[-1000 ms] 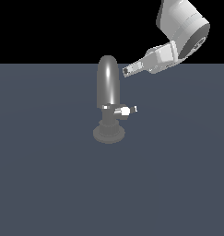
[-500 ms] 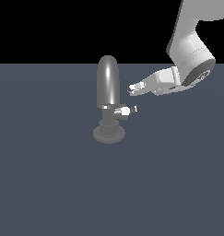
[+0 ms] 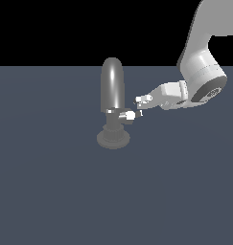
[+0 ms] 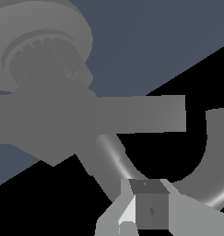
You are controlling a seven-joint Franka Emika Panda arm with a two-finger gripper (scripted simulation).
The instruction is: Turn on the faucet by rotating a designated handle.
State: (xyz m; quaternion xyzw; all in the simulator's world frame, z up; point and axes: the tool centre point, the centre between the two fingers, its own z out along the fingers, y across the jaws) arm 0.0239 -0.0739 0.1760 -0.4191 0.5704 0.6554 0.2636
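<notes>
The grey faucet [image 3: 112,91] stands upright on its round ribbed base [image 3: 113,139]. Its short handle [image 3: 126,115] sticks out from the neck toward the exterior view's right and ends in a white tip. My gripper [image 3: 139,106] is just beyond that tip and slightly above it, very close; I cannot tell whether it touches. The fingers look shut and hold nothing. In the wrist view the handle [image 4: 145,114] is a grey bar running out from the ribbed base [image 4: 44,50]. The curved spout [image 4: 212,156] lies behind it, and my fingertips [image 4: 150,209] are close together.
The faucet stands on a flat dark blue-grey surface [image 3: 51,191]. The white arm [image 3: 199,67] comes in from the upper part of the exterior view's right.
The gripper has come down, from beside the top of the spout to just off the handle's white tip. The faucet and handle have not moved.
</notes>
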